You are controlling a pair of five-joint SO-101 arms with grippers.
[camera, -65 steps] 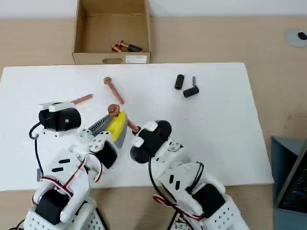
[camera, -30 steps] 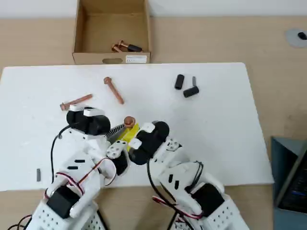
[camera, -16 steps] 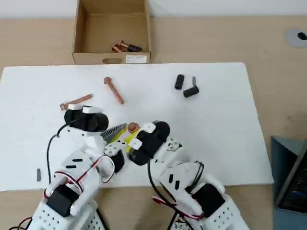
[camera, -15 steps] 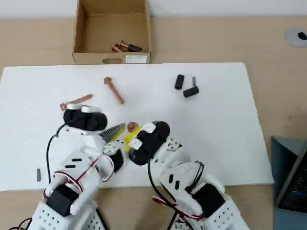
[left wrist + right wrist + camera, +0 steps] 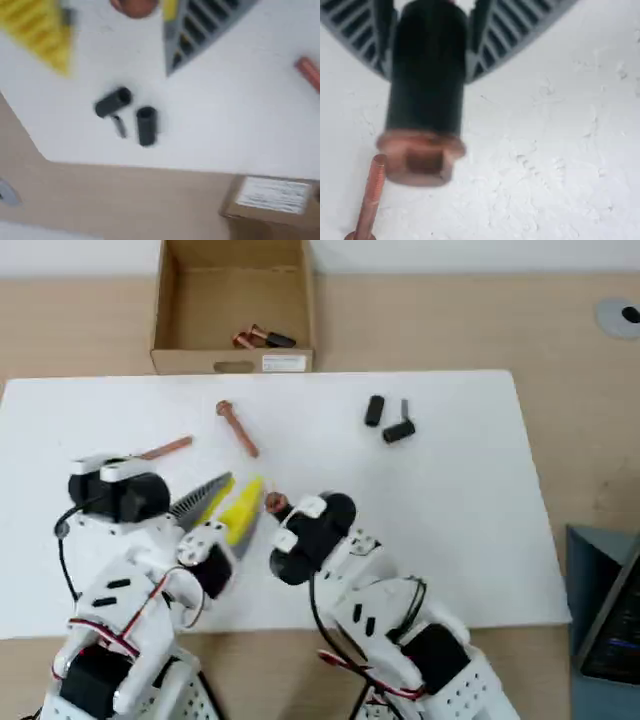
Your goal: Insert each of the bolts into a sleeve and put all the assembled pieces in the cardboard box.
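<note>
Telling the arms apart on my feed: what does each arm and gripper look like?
Left arm and right arm: white, black motors. Left has red-and-white cables; left gripper: one yellow, one grey ribbed finger. Right gripper: grey ribbed fingers.

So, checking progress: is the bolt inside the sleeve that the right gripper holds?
In. The bolt head sits against the end of the sleeve clamped in the right gripper.

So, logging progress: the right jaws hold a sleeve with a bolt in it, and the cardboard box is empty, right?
Not empty: the high view shows assembled pieces lying in the cardboard box. The right jaws do hold a sleeve with a bolt in it.
</note>
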